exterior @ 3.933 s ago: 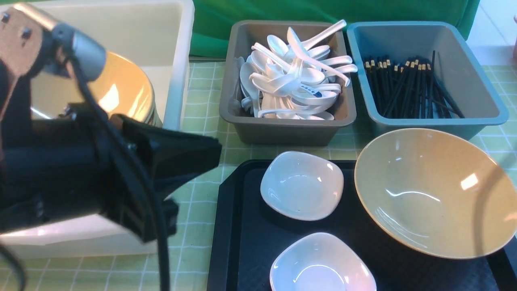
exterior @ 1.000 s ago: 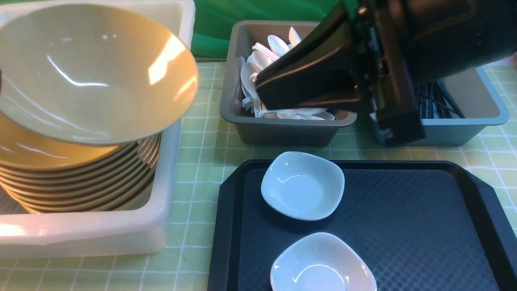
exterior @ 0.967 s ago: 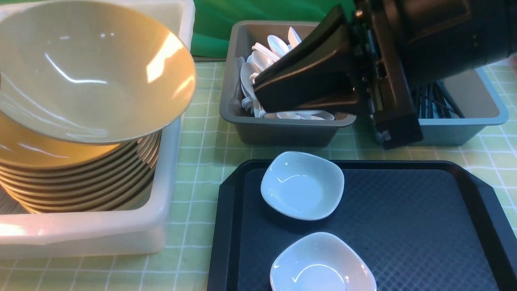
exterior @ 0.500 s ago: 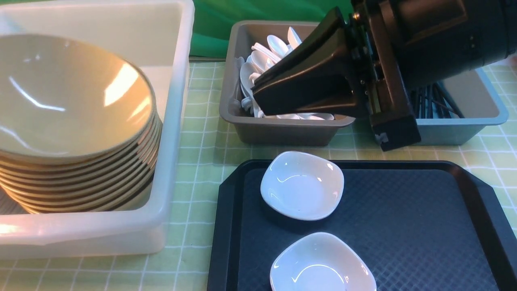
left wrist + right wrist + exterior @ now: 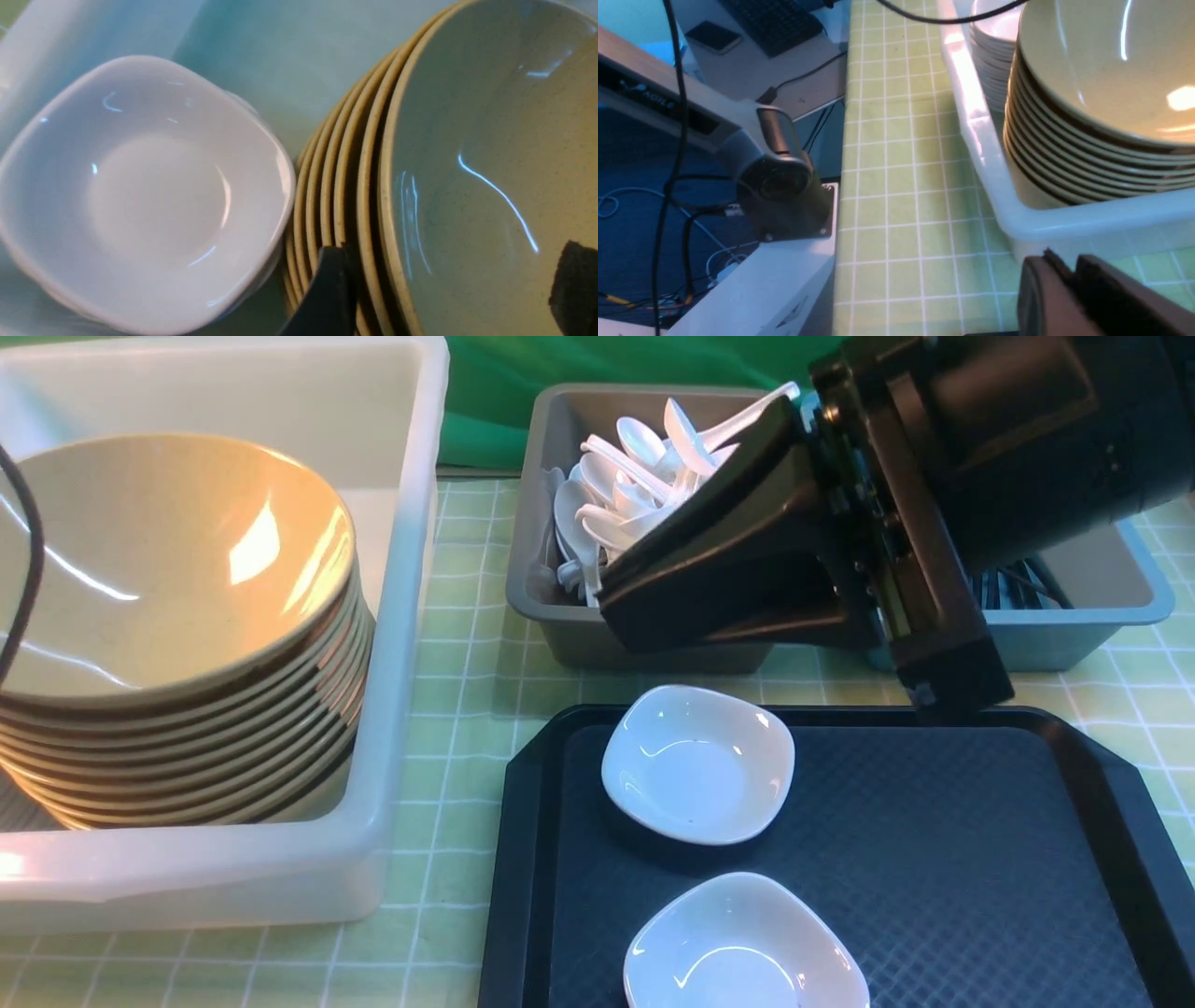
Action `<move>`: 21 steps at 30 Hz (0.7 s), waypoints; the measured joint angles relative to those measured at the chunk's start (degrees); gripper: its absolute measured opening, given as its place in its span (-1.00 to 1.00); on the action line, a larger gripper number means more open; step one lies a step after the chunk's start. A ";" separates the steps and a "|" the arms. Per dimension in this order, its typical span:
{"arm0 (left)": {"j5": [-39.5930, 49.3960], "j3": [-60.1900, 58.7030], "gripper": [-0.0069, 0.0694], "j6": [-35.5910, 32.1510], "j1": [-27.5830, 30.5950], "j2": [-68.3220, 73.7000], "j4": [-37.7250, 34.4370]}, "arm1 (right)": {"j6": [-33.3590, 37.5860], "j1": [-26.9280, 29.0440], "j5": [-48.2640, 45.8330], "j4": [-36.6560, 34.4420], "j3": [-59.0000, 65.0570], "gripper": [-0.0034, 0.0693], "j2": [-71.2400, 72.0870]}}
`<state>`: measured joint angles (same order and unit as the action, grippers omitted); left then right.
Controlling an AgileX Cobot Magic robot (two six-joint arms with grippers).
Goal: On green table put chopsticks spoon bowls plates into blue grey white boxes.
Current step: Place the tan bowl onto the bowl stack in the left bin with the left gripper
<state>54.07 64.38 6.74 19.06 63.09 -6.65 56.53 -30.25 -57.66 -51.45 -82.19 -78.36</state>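
Bright overhead light streaks glare across the stacked tan bowls (image 5: 177,579) and white dishes (image 5: 698,765); the left wrist view looks soft, bluish.

Beige bowls (image 5: 177,607), white box (image 5: 411,569). Black tray (image 5: 934,859) with a diamond pattern; at its twelve o'clock white spoons (image 5: 644,490) in a grey box (image 5: 560,616), at two o'clock black chopsticks (image 5: 1018,586) in a blue box (image 5: 1083,639).

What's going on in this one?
The left gripper hangs over the stack of tan bowls in the white box, jaws open either side of the top bowl's rim. The right gripper, jaws shut and empty, hovers near the grey box of spoons and the black tray. Two white dishes lie on the tray, not yet boxed.
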 joint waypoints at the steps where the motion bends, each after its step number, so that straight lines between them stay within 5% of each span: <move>1: 1.99 1.47 0.77 1.53 -1.50 0.00 3.21 | -0.12 0.00 -0.33 0.11 0.00 -0.65 0.00; 8: 11.08 6.99 0.92 3.47 -18.37 -0.30 12.12 | -5.17 0.00 -2.94 5.09 -0.05 -0.63 0.51; 13: 6.25 3.74 0.90 -0.54 -38.72 2.52 -0.40 | -12.43 -0.01 -2.84 13.99 0.99 -0.61 5.33; 17: -1.78 1.69 0.79 -3.33 -47.82 10.21 -6.93 | -13.61 -0.01 -2.97 14.40 2.61 -0.60 9.39; 21: -5.57 3.31 0.63 -5.92 -50.55 20.34 -8.72 | -14.55 -0.01 -3.03 14.46 3.35 -0.60 11.90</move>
<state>48.50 67.68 0.82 -31.49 83.44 -15.37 41.98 -30.26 -60.69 -36.99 -78.84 -66.46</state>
